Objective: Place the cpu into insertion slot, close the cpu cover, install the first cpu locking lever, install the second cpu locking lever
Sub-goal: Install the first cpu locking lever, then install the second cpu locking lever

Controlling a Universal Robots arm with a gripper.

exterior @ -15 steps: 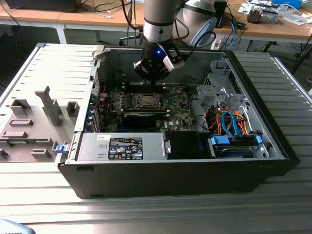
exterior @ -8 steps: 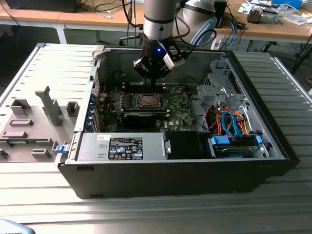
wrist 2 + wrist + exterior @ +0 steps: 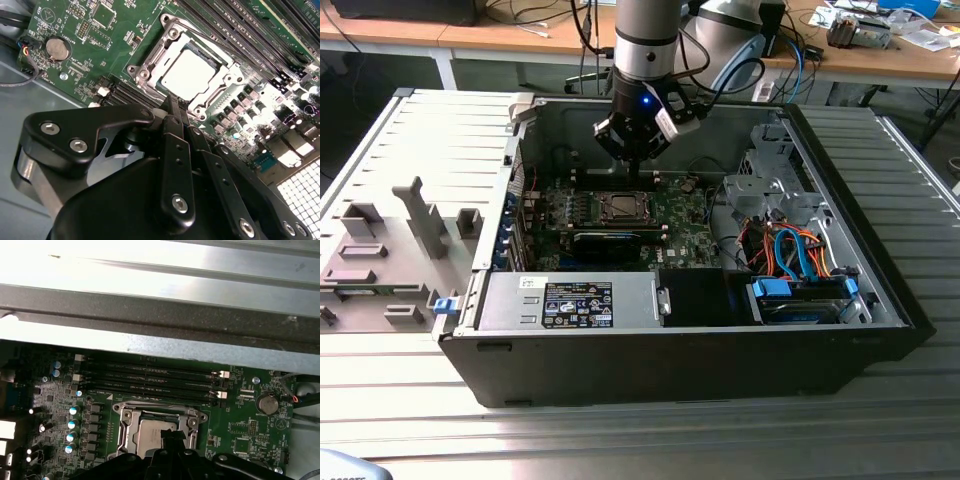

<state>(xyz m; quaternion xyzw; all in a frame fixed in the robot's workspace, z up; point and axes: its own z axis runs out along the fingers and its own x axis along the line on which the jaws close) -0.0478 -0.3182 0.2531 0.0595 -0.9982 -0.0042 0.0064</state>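
1. Open black-and-grey metal computer case point(image 3: 880, 300), lying on its side on a ribbed grey metal surface point(image 3: 620, 440). Its walls stand close around the work area; an arm swung wide could strike one of them.

2. Green motherboard point(image 3: 680, 215) on the case floor, crowded with small capacitors and with long narrow black memory slots point(image 3: 150, 377) beside the socket. A sideways slip of the claw could scrape these parts.

3. Black multi-link claw point(image 3: 172, 107) on the silver-and-black arm, hanging above the socket in the exterior view. In the second wrist view its fingertips are drawn together at the socket's edge with nothing between them (clenched, empty). Pressing down off-centre here could bend the frame or miss a lever.

4. Thin silvery metal cpu cover point(image 3: 150, 70) with a square window, lying flat over the socket as far as the wrist views show. If it is not fully seated, a lever could spring back.

5. Square insertion slot point(image 3: 156, 432) with a silvery rim, in the middle of the board.

6. Small flat square cpu point(image 3: 187, 75) with a silvery-grey top, resting in the slot and showing through the cover's window. A chip sitting slightly askew would risk crushed contacts under clamping force (seating cannot be confirmed here).
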